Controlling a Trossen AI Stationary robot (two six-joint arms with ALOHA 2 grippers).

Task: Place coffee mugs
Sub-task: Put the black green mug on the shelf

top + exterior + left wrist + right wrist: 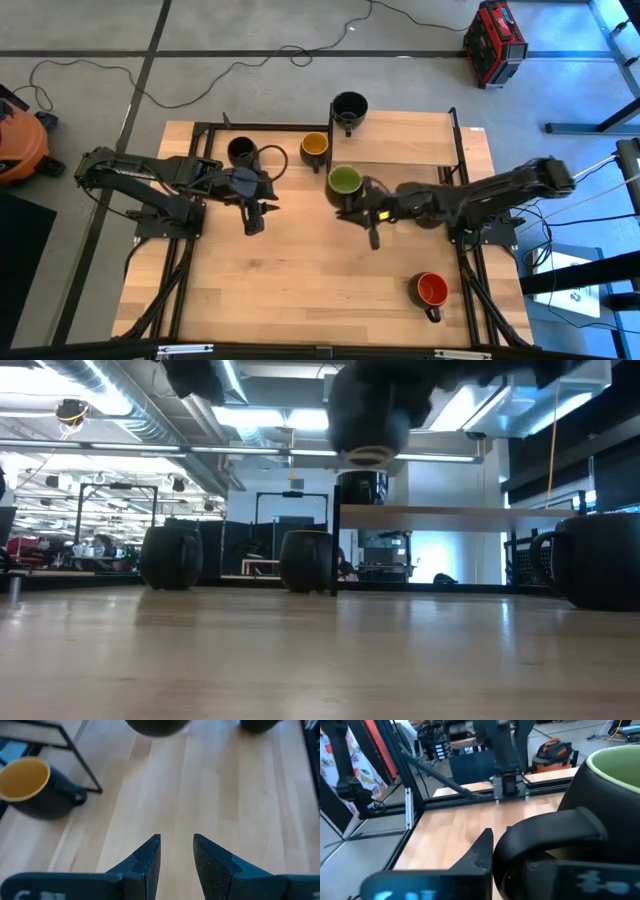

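Seen from above, a pale wooden counter (300,270) carries six visible mugs and two dark robot arms reaching in from either side. The right hand (362,207) grips the green-lined mug (345,182) by its handle, near the middle of the counter; its wrist camera shows the dark handle (545,840) wedged between the fingers, though one finger is hidden behind the mug. In the low view this mug (368,415) hangs clear of the counter, cut off at the top edge. The left hand (253,213) hovers over bare wood with its fingers (145,862) slightly apart, holding nothing. Just behind it sits a black-lined mug (242,151), and the yellow-lined mug (314,147) stands between that one and the green one. Another black-lined mug (349,107) rests on a raised shelf (410,135) at the far edge. The red-lined mug (431,291) stands alone near the front right corner, well apart from both hands. A sixth mug is partly hidden under the right arm.
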